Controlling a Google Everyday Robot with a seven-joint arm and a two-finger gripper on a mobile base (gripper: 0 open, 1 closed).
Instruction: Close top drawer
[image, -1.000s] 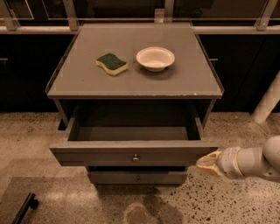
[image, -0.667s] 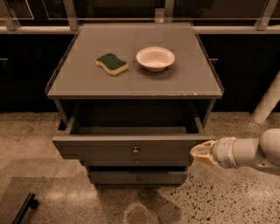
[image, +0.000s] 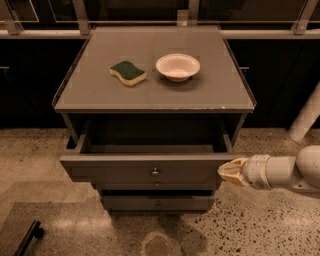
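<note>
The top drawer (image: 125, 170) is a wide grey drawer with a small round metal knob (image: 155, 172) at its centre. It stands pulled out from the grey cabinet (image: 150, 95), and its inside looks empty. My gripper (image: 229, 171) comes in from the right on a white arm. Its tan tips touch the right end of the drawer's front panel.
A green and yellow sponge (image: 127, 73) and a white bowl (image: 177, 66) lie on the cabinet top. Two lower drawers (image: 157, 202) sit below the top one. A white post (image: 306, 117) stands at the right. A dark object (image: 27, 239) lies on the speckled floor at lower left.
The top drawer has slid back into the cabinet by some distance. My gripper has moved left and up, staying against the drawer's right front end.
</note>
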